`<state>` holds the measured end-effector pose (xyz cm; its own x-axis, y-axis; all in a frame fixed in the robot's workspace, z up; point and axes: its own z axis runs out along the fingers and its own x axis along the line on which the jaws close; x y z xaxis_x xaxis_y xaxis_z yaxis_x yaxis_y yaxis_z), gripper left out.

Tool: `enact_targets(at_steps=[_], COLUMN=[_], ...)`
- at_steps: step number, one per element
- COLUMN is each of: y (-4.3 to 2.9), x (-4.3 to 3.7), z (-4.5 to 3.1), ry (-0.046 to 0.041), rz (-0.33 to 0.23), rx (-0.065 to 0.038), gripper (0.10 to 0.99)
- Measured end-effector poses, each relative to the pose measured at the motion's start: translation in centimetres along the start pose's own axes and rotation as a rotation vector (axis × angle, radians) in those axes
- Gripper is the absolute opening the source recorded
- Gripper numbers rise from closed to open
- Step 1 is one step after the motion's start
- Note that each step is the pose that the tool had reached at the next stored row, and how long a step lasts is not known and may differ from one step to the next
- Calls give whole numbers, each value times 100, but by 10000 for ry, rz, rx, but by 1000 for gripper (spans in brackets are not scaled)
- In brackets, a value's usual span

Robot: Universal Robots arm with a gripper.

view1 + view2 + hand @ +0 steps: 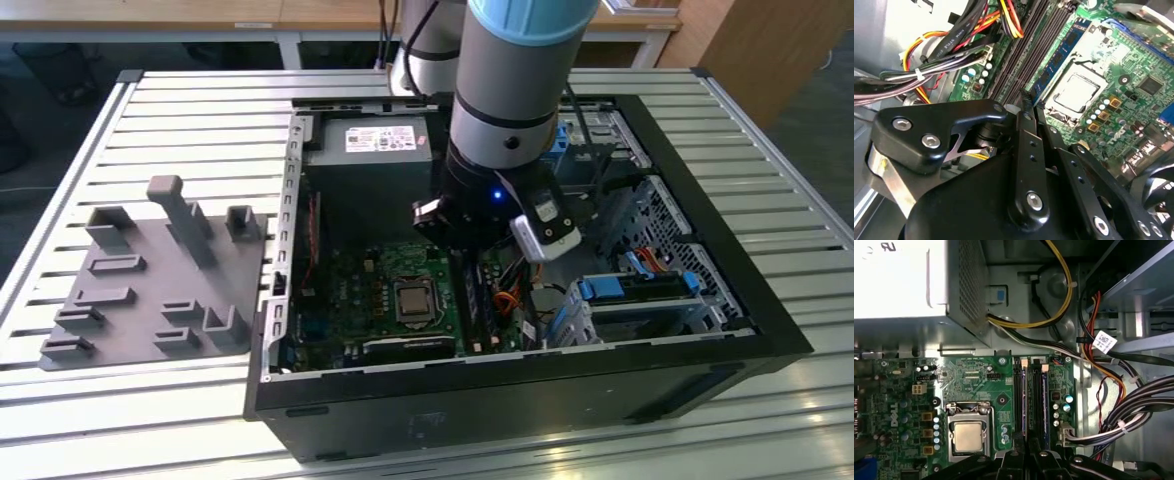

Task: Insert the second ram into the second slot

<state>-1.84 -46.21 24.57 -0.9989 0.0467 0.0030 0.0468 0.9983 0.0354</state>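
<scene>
status check

parked low over the motherboard [1134, 65] with gripper [1024, 106] pinched nearly closed. seeing second ram [1066, 47] upright in the slot beside the cpu [1076, 92], near end just beside the gripper tip. can't tell if touching.

Slatted metal table [200, 110], grey fixture plate [134, 290] beside the open black computer case [534, 400] on it

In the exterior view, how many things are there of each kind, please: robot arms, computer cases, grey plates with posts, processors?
robot arm: 1
computer case: 1
grey plate with posts: 1
processor: 1
Total: 4
</scene>
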Motion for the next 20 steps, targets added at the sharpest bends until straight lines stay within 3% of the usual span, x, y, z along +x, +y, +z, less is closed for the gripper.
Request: enact_targets(at_steps=[8, 20], y=[-10, -65], x=[-13, -22], z=[128, 146], ry=[21, 30], rz=[33, 80], rx=[2, 0], gripper=[137, 137])
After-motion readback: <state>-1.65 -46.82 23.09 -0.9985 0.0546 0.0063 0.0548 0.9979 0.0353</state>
